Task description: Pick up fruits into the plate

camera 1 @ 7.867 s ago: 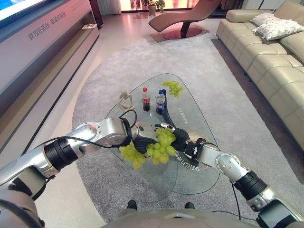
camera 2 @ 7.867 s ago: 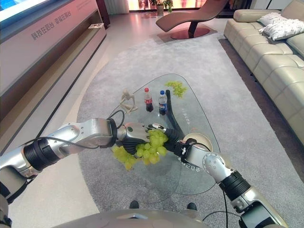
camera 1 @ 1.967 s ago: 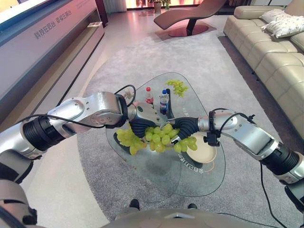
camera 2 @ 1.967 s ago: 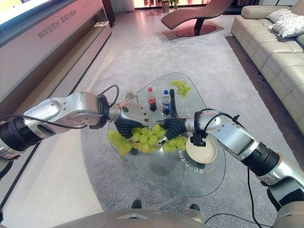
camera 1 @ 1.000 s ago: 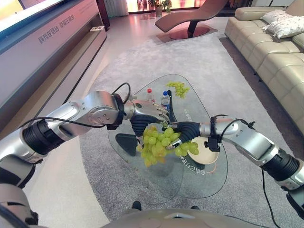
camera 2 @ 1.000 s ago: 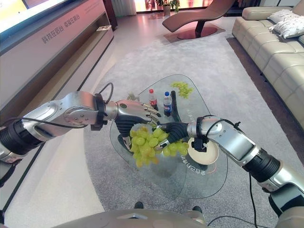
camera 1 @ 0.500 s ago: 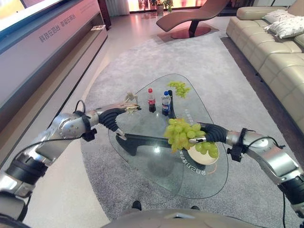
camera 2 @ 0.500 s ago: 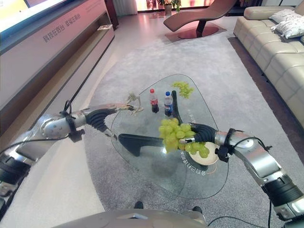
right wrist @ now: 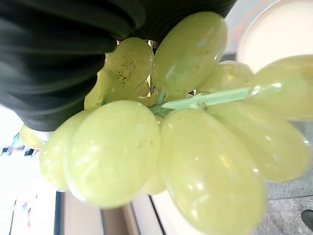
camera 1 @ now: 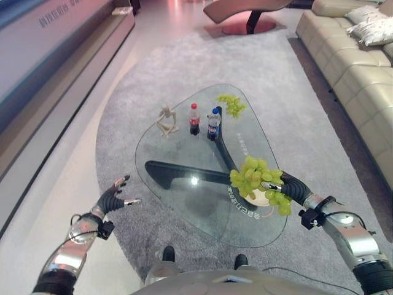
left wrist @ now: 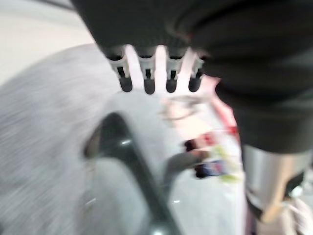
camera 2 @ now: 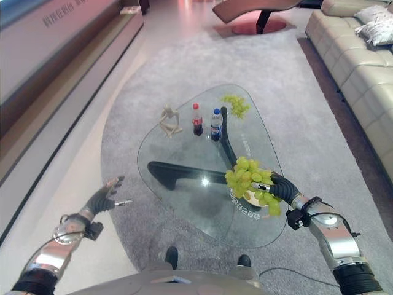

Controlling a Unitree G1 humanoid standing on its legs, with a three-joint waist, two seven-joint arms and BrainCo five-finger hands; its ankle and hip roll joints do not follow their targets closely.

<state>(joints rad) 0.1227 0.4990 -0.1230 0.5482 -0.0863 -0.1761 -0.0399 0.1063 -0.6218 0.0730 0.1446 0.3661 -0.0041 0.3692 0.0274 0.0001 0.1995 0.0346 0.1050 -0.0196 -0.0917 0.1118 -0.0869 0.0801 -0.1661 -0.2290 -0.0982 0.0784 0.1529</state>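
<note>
Glass coffee table (camera 1: 184,203) on a grey round rug (camera 1: 123,123), pale sofa (camera 1: 362,55) along the right side. Right hand (camera 1: 287,186) curled around a bunch of green grapes (camera 1: 253,176), held high above the table's right part; in the right wrist view, grapes (right wrist: 166,142) pressed close against the dark ribbed cover, with the white rim of a plate (right wrist: 279,29) behind. Pale plate (camera 1: 259,198) on the glass directly under the bunch, mostly covered by it. Left hand (camera 1: 114,196) well apart from the table, over the rug at the table's left, fingers (left wrist: 146,73) straight and spread, holding nothing. Farther out on the table: second bunch of green grapes (camera 1: 230,103) at the far edge, two small bottles (camera 1: 203,121) side by side near the middle, small wooden figure (camera 1: 165,120) to their left.
</note>
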